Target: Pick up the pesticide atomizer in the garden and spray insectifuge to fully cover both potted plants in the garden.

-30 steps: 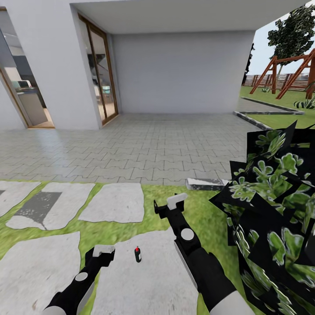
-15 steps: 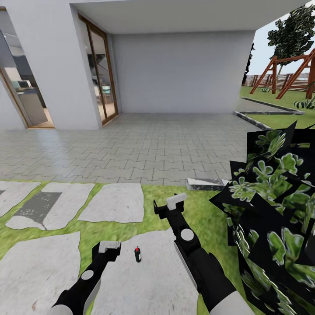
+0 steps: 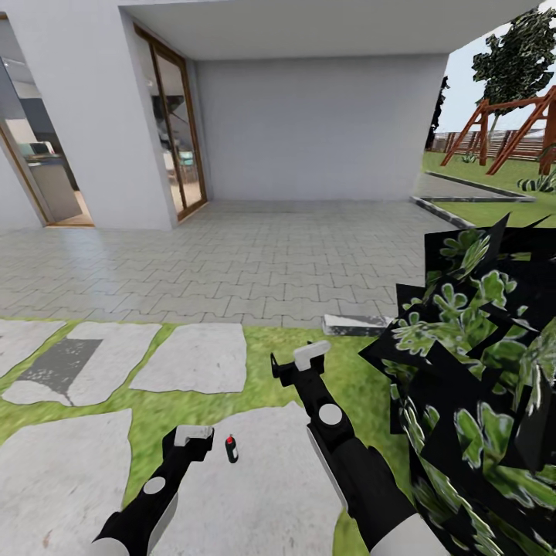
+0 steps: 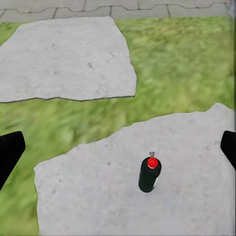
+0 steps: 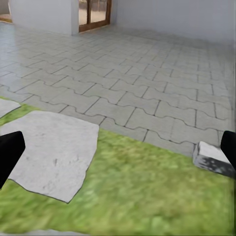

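Head view showed me looking down over both arms onto a lawn (image 3: pixel 363 386) set with flat grey stepping stones (image 3: pixel 255 494). The pesticide atomizer (image 3: pixel 230 449) stood upright on the nearest stone, a small dark bottle with a red cap, just beside my left gripper (image 3: pixel 193 435) and a little to its right, not touching it. My left arm reached up from the lower edge toward it. My right gripper (image 3: pixel 311 354) sat higher and farther forward, over the grass, well apart from the bottle.

From the left wrist camera the atomizer (image 4: pixel 149 175) stood between my two dark fingertips (image 4: pixel 10 152), which showed at opposite edges of that picture, so that gripper was spread wide with nothing in it. The bottle rested on a pale stone slab (image 4: pixel 187 196), with grass and a second slab (image 4: pixel 64 59) beyond it.

From the right wrist camera my fingertips (image 5: pixel 10 152) again sat at the far edges, wide apart and empty, over grass with a slab (image 5: pixel 49 152) and a small grey stone block (image 5: pixel 214 160) at the border of the paved terrace (image 5: pixel 147 83).

A dense, dark, blocky-leaved shrub (image 3: pixel 479 386) stood close at my right. Ahead lay the white house wall (image 3: pixel 309 131) with glass doors (image 3: pixel 174 139), and a wooden swing frame (image 3: pixel 510 131) stood far off on the right.
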